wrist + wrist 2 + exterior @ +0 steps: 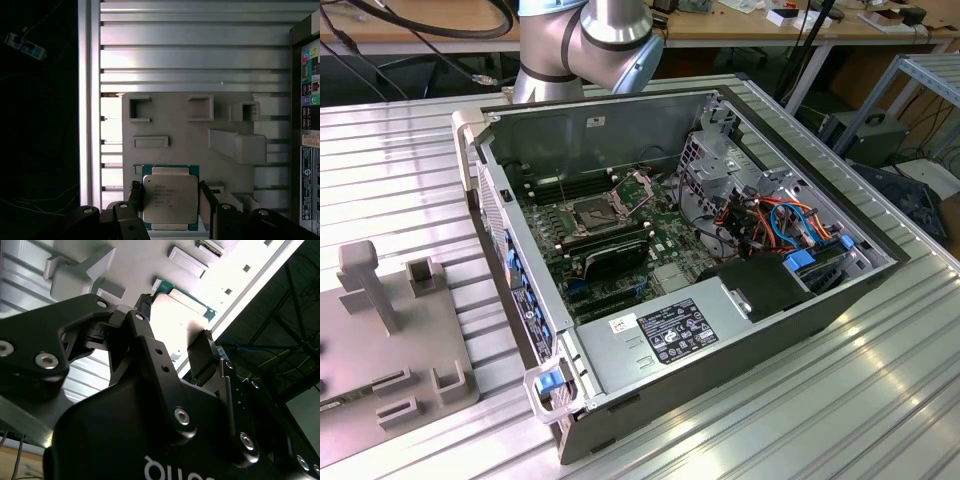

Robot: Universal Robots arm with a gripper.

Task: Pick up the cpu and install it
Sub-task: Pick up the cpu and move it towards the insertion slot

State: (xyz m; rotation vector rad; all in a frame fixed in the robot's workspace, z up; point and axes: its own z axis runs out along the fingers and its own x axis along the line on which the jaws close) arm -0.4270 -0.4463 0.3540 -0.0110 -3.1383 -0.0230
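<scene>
The cpu (170, 199) is a small square chip with a dull silver top and a green edge. It is held in the air above the grey fixture plate (175, 131) and appears in the second wrist view as a pale square with a green rim (186, 299). My gripper (170, 198) is right at the chip, with one black finger (135, 196) against one edge and the other against the opposite edge, shut on it. The same black fingers (206, 347) flank the chip in the second wrist view. The motherboard socket (591, 213) sits inside the open computer case, its metal frame (634, 187) hinged up.
The open case (800, 300) fills the middle of the ribbed metal table (880, 400), with a power supply (670, 335), cables and black memory modules (610, 255) inside. The fixture plate (380, 340) at the exterior view's left carries raised blocks and pockets. The arm's base (585, 40) stands behind the case.
</scene>
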